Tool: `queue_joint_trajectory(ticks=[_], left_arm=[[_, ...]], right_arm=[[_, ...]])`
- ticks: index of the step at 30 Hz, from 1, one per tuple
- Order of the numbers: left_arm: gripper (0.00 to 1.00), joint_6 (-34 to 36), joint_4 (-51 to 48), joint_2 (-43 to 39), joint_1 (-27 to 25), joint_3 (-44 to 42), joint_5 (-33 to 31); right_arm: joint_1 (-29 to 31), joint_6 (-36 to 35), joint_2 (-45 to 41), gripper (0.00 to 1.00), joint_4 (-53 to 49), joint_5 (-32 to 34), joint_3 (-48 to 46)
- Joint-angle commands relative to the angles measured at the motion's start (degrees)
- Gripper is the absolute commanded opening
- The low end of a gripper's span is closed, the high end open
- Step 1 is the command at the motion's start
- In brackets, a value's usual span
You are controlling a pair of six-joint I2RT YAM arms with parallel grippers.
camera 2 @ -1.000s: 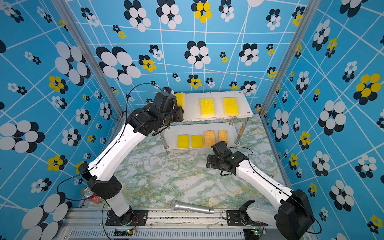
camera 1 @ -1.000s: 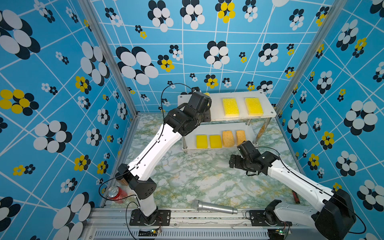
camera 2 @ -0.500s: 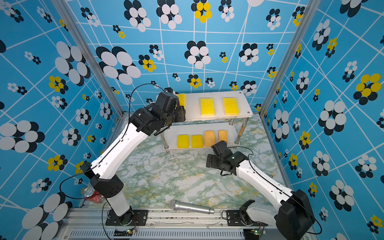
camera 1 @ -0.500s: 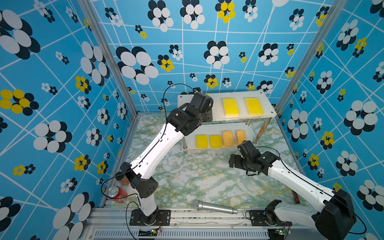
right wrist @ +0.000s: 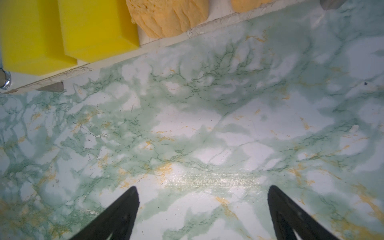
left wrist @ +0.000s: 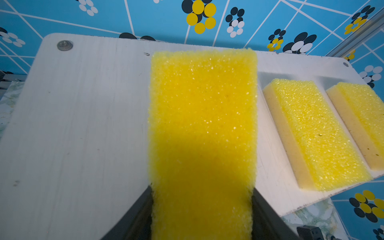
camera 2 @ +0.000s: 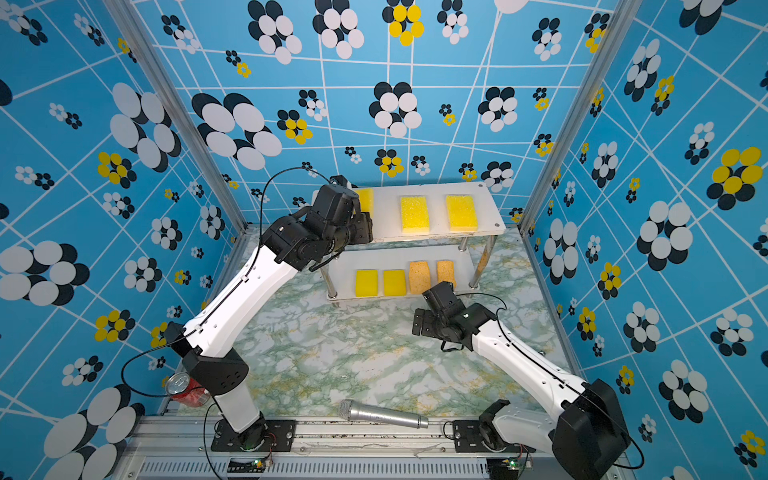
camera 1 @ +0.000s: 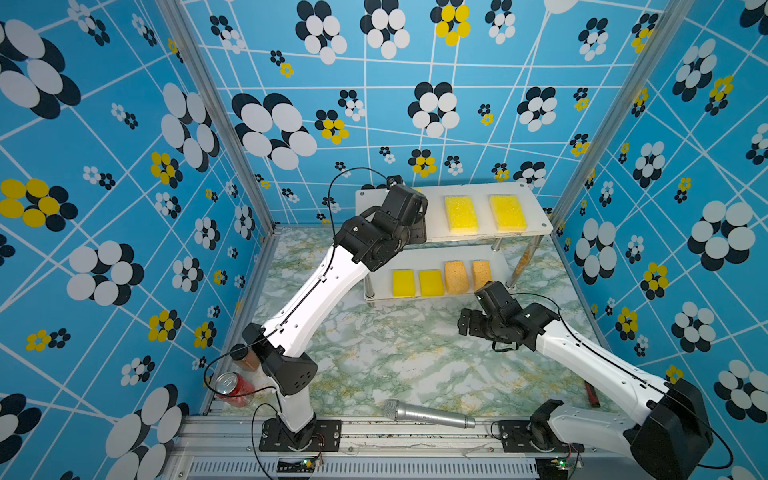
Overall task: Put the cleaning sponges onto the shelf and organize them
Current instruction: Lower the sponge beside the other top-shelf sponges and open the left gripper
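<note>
The shelf (camera 1: 536, 226) stands at the back of the table. On its top board (left wrist: 83, 124) a long yellow sponge (left wrist: 202, 114) lies flat, and my left gripper (left wrist: 202, 188) is part open around its near end, one finger against each long side. Two more long yellow sponges (camera 1: 460, 214) (camera 1: 508, 212) lie to its right. The lower board holds two small yellow sponges (camera 1: 403, 283) (camera 1: 431, 282) and two orange-tan sponges (camera 1: 456, 277) (camera 1: 481, 272). My right gripper (right wrist: 202, 186) is open and empty above the marble table, just in front of the lower board (right wrist: 116, 60).
A silver microphone (camera 1: 428, 415) lies near the table's front edge. A red can (camera 1: 232, 388) and a brown jar (camera 1: 245, 359) stand at the front left corner by the left arm's base. Patterned blue walls close in three sides.
My left gripper has shifted slightly to the right over the top board with the sponge between its fingers. The right arm has not moved.
</note>
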Motion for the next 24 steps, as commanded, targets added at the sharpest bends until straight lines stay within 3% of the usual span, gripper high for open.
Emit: queue_joint_trajectory(ticks=[1,24], left_arm=[[0.66,-0.6,-1.3,2.0,-0.1,0.7,-0.2],[0.69,-0.6,-0.3,2.9,-0.1,0.6,0.8]], right_arm=[[-0.3,-0.2,-1.2,0.98,-0.2,0.3,-0.7],[-0.4,-0.7,-1.2,0.99,-0.5,0.3,-0.4]])
